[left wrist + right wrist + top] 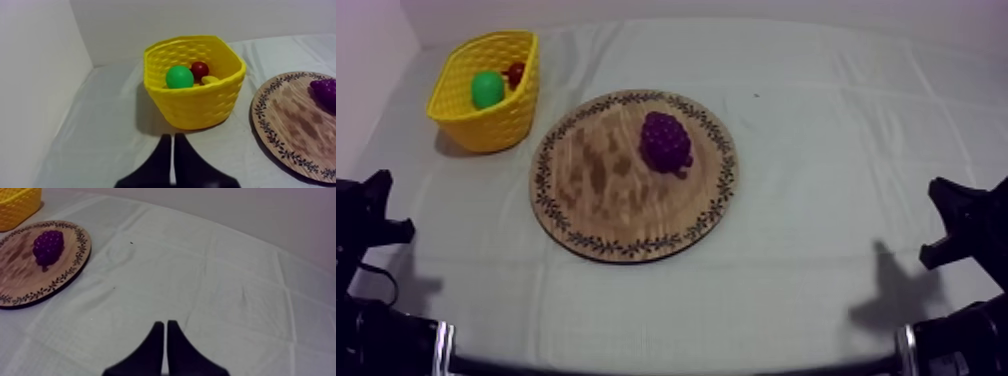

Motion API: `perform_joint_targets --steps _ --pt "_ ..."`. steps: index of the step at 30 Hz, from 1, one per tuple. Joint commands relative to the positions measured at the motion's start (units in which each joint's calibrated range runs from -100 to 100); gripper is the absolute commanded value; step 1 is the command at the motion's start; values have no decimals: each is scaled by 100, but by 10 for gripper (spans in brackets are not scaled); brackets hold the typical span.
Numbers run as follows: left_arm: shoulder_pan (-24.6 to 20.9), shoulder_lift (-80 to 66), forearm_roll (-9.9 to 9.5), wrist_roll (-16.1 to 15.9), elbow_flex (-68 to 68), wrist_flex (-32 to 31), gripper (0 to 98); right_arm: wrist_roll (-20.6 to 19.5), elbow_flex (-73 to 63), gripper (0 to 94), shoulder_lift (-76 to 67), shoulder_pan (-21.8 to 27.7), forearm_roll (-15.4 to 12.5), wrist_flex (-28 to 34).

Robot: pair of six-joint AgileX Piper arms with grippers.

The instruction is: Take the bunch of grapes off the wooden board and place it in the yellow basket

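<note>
A purple bunch of grapes lies on the right half of the round wooden board, mid-table. The yellow basket stands at the far left, just beyond the board. My left gripper hovers above the table at the left edge, shut on nothing; in its wrist view the fingers lie together as a wedge in front of the basket, with the grapes on the board off to the side. My right gripper hovers above the table at the right, shut, far from the grapes.
Inside the basket lie a green ball, a small red fruit and a yellow piece, perhaps a banana. A wall rises behind the table and along its left side. Bare cloth stretches right of the board.
</note>
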Motion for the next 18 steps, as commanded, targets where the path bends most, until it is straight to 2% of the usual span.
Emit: perform_joint_targets --steps 1,15,18 --pt "7 0 55 704 -6 369 0 -1 -3 4 -1 -2 1 -3" --pt "42 0 37 708 -33 336 0 -1 -3 4 -1 -2 1 -3" --pt "123 2 -83 801 -77 271 0 -1 -3 4 -1 -2 1 -3"
